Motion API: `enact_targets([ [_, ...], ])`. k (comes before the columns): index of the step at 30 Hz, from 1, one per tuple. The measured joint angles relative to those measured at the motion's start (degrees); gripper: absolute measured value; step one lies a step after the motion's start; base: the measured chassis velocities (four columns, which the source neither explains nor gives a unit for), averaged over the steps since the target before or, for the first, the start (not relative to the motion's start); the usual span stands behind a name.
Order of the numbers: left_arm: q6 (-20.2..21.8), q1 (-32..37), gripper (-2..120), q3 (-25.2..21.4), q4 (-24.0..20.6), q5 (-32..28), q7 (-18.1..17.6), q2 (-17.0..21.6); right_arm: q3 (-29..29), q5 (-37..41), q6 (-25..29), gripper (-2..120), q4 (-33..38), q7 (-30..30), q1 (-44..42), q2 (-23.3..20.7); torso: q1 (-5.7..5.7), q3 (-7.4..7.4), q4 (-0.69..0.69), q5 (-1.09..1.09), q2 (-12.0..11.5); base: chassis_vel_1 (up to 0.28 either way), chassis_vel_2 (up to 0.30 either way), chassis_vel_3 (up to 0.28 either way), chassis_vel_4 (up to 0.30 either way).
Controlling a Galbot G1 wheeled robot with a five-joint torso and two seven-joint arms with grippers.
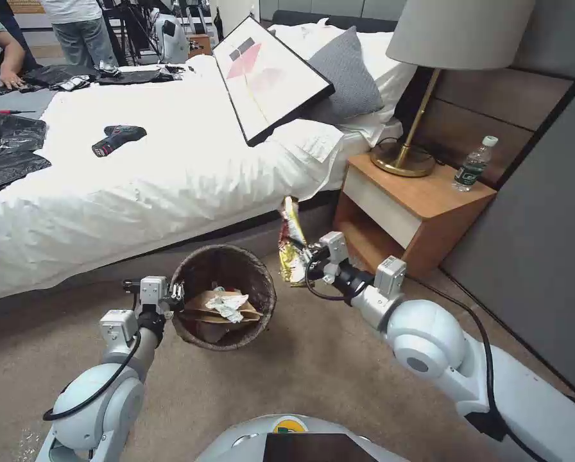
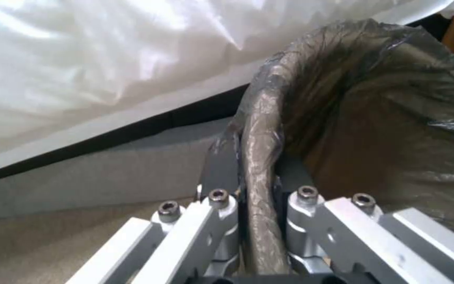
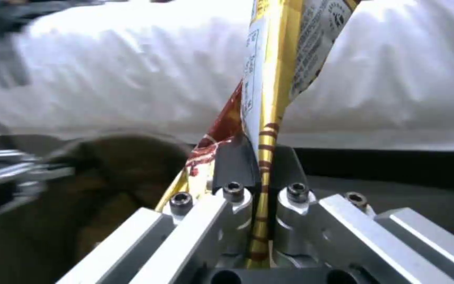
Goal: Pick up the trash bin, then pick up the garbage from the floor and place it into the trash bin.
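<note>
My left gripper (image 1: 175,296) is shut on the rim of the trash bin (image 1: 223,296), which hangs tilted above the carpet with its dark brown liner (image 2: 374,118) folded over the edge. Crumpled brown paper (image 1: 204,301) and a white tissue (image 1: 228,305) lie inside it. In the left wrist view the rim (image 2: 261,177) runs between my fingers (image 2: 219,173). My right gripper (image 1: 298,251) is shut on a yellow snack wrapper (image 1: 291,240), held upright just right of the bin's rim. In the right wrist view the wrapper (image 3: 274,79) stands pinched between my pads, with the bin (image 3: 106,173) blurred beyond.
A bed with white covers (image 1: 140,173) runs along the far side, with a drill (image 1: 117,139) and a framed picture (image 1: 268,77) on it. A wooden nightstand (image 1: 416,205) with a lamp (image 1: 416,115) and a water bottle (image 1: 475,164) stands right. Carpet (image 1: 319,366) lies below.
</note>
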Motion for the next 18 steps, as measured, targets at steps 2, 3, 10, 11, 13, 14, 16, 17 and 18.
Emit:
enact_targets([
  [2, 0.07, -0.03, 5, 0.12, 0.0, -0.01, 0.0, 0.13, -1.38, 1.3, -1.18, 0, 0.01, -2.06, 2.31, 0.06, 0.0, 0.0, 0.0, 0.0, 0.0, 0.0, 0.0, 0.0, 0.0],
  [3, 0.07, -0.03, 5, 0.12, 0.0, -0.01, 0.0, 0.13, -1.38, 1.3, -1.18, 0, 0.01, -2.06, 2.31, 0.06, 0.0, 0.0, 0.0, 0.0, 0.0, 0.0, 0.0, 0.0, 0.0],
  [10, 0.19, -0.41, 5, 0.68, 0.13, 0.14, -0.08, -0.11, -7.96, 4.18, -3.95, 0, -1.22, -4.68, 9.71, 1.95, 0.0, 0.0, 0.0, 0.0, 0.0, 0.0, 0.0, 0.0, 0.0],
  [11, 0.19, -0.41, 5, 0.68, 0.13, 0.14, -0.08, -0.11, -7.96, 4.18, -3.95, 0, -1.22, -4.68, 9.71, 1.95, 0.0, 0.0, 0.0, 0.0, 0.0, 0.0, 0.0, 0.0, 0.0],
  [13, 0.24, -0.48, 5, 0.71, 0.13, 0.22, -0.1, -0.2, -10.96, 4.06, -4.01, 0, -2.15, -4.69, 11.59, 3.2, 0.0, 0.0, -0.01, -0.01, 0.0, 0.0, 0.0, 0.0, 0.0],
  [14, 0.26, -0.49, 5, 0.72, 0.13, 0.24, -0.1, -0.22, -11.92, 3.88, -4.02, 0, -2.5, -4.62, 12.1, 3.74, 0.0, 0.0, 0.0, -0.01, 0.0, 0.0, 0.0, 0.0, 0.0],
  [16, 0.26, -0.49, 5, 0.72, 0.13, 0.24, -0.11, -0.22, -12.26, 3.78, -4.02, 0, -2.63, -4.6, 12.27, 3.95, 0.0, 0.0, 0.0, -0.01, 0.0, 0.0, 0.0, 0.0, 0.0],
  [17, 0.27, -0.49, 5, 0.7, 0.13, 0.26, -0.11, -0.25, -13.61, 3.33, -4.02, 0, -3.33, -4.45, 13.01, 4.94, 0.0, 0.0, 0.0, -0.01, 0.0, 0.0, 0.0, 0.0, 0.0],
  [18, 0.29, -0.48, 5, 0.66, 0.13, 0.28, -0.12, -0.29, -14.81, 2.73, -4.01, 0, -4.28, -4.27, 13.68, 6.03, 0.0, 0.0, 0.0, -0.01, 0.0, 0.0, 0.0, 0.0, 0.0],
])
